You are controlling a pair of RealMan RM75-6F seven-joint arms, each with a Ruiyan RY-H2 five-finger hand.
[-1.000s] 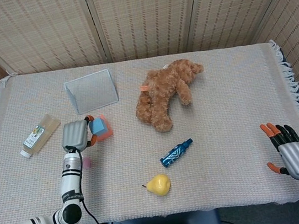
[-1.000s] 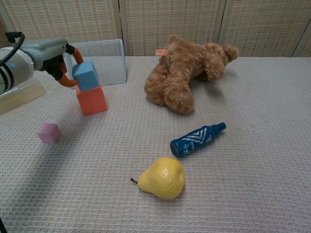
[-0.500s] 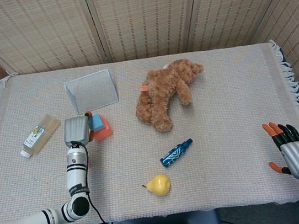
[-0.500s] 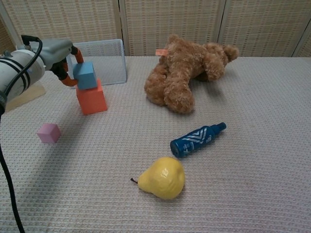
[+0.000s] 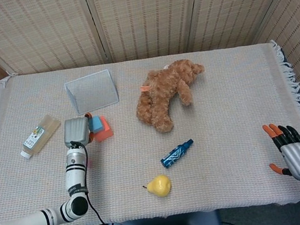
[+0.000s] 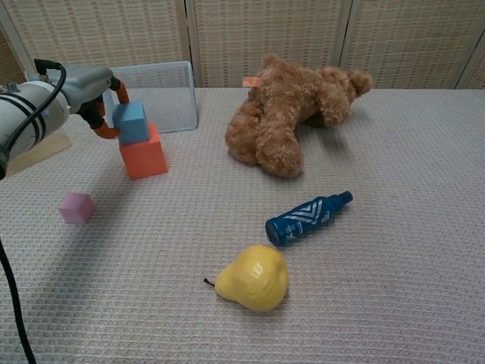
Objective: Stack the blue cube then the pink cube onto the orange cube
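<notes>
The blue cube (image 6: 130, 123) sits on top of the orange cube (image 6: 144, 155), shifted toward its left edge; the head view shows the same blue cube (image 5: 96, 123) on the orange cube (image 5: 104, 131). My left hand (image 6: 89, 92) holds the blue cube, with orange-tipped fingers on its left and back faces. The pink cube (image 6: 77, 207) lies on the cloth in front of and to the left of the stack, apart from it. My right hand (image 5: 294, 152) hovers open at the table's front right edge, far from all cubes.
A brown teddy bear (image 6: 288, 121) lies right of the stack. A blue bottle (image 6: 307, 218) and a yellow pear (image 6: 254, 277) lie at the front middle. A wire mesh tray (image 6: 155, 95) stands behind the stack, and a flat drink bottle (image 5: 40, 135) lies to its left.
My left hand has lowered the blue cube from a raised, tilted pose until it rests on the orange cube. The right hand has barely moved.
</notes>
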